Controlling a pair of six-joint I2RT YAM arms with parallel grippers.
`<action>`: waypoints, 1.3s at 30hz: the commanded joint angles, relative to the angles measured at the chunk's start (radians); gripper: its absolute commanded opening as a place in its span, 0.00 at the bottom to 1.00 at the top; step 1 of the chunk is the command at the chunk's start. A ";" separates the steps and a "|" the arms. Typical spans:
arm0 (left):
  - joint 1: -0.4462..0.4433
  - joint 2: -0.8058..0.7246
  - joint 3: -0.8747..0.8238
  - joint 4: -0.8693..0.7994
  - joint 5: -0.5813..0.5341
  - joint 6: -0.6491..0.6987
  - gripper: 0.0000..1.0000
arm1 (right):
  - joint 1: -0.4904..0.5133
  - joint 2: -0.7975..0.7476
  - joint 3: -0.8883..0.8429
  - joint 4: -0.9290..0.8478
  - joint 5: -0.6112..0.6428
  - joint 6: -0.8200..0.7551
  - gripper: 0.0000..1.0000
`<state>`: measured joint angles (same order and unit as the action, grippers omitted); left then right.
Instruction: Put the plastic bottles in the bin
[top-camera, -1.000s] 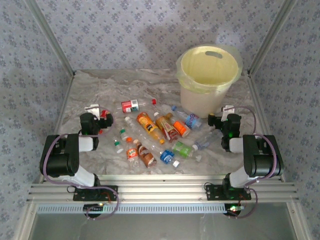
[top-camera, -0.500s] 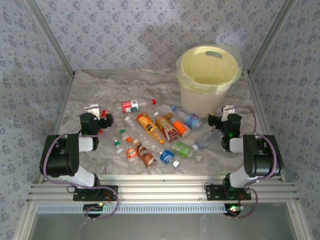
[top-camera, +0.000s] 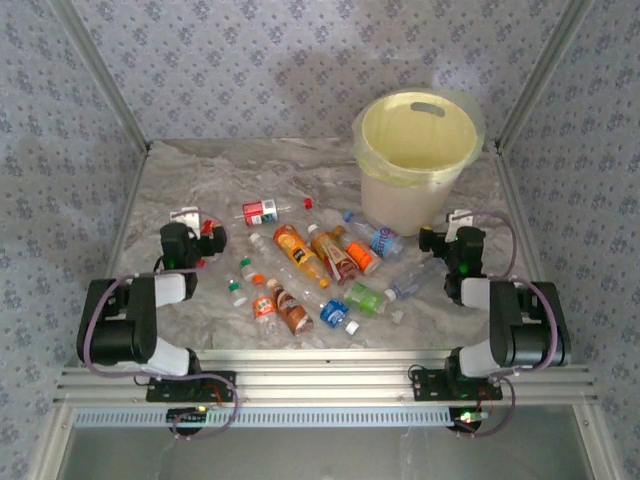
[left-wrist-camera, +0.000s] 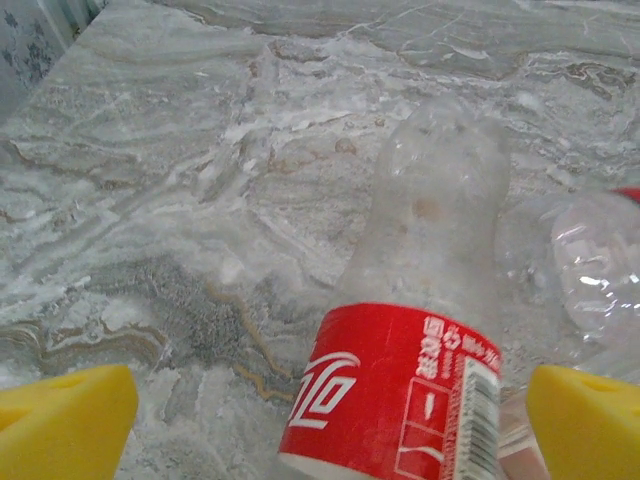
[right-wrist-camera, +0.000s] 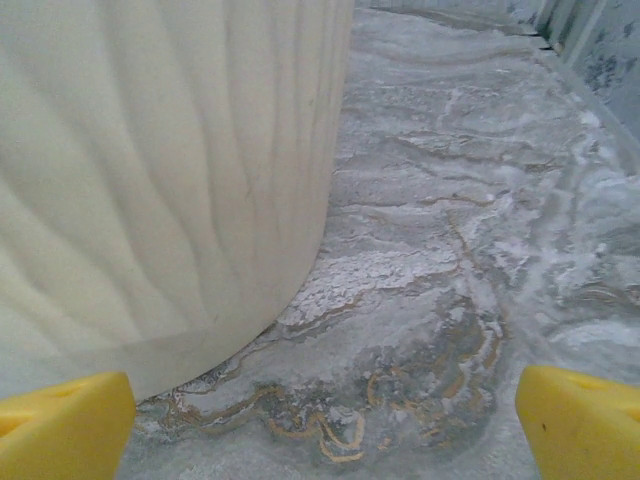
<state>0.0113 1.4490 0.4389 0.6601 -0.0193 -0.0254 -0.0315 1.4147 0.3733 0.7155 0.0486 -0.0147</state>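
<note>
- Left gripper (top-camera: 192, 228) spread wide, gripping nothing; a red-labelled bottle (left-wrist-camera: 400, 385) lies on the table (top-camera: 200, 180) between its pads.
- Right gripper (top-camera: 452, 228) wide, empty, close beside the bin (top-camera: 415, 190).
- Other bottles (top-camera: 310, 265) lie scattered between the arms.

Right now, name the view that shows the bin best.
Top external: the bin stands whole there, rim and open mouth visible. The right wrist view gives a close stretch of its lower wall meeting the table.
</note>
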 joint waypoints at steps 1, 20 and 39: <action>-0.033 -0.082 0.061 -0.130 -0.057 0.026 1.00 | 0.012 -0.088 0.052 -0.133 0.075 0.039 1.00; -0.395 -0.399 0.355 -0.735 -0.077 -0.222 1.00 | 0.176 -0.543 0.160 -0.945 0.263 0.577 1.00; -0.619 -0.498 0.539 -1.099 0.366 -0.027 1.00 | 0.174 -0.491 0.188 -1.163 0.009 0.966 0.87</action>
<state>-0.5915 0.9691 0.9367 -0.3653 0.2451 -0.1402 0.1463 0.9020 0.5415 -0.4408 0.1184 0.8627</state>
